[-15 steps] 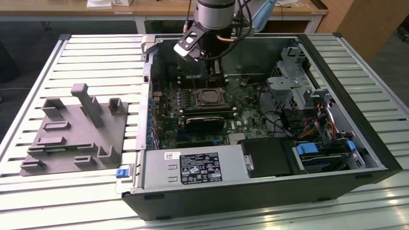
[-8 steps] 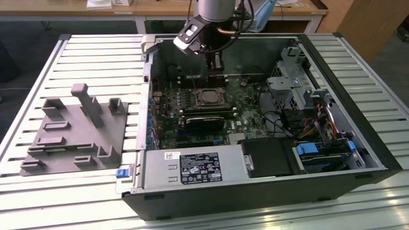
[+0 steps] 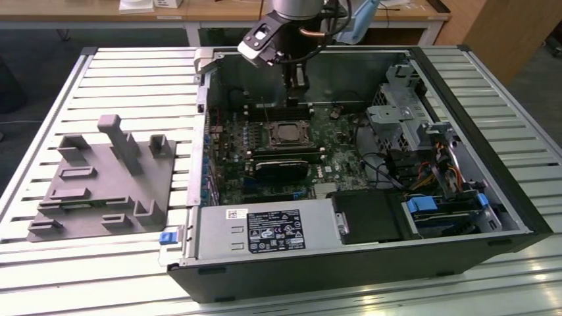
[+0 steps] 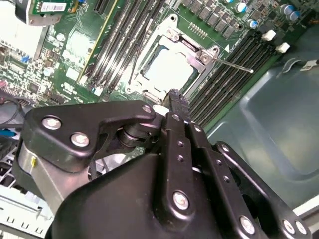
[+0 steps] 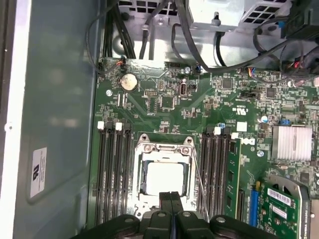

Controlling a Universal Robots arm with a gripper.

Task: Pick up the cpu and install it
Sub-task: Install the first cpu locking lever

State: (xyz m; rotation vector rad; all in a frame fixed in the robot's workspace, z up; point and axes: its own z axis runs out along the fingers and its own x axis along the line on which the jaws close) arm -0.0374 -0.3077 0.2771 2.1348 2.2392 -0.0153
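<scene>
The cpu [image 5: 162,178] lies flat in the motherboard socket [image 5: 163,146] inside the computer case [image 3: 351,266], while the hand [image 5: 171,195] hangs close above it, fingers [image 5: 165,205] pressed together, holding nothing.

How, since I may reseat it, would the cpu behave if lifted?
Likely stiff: the cpu looks like a flat metal-topped square. Probably slippery, given its smooth pale top. Unlikely to roll or tip; it lies flat in the socket.
</scene>
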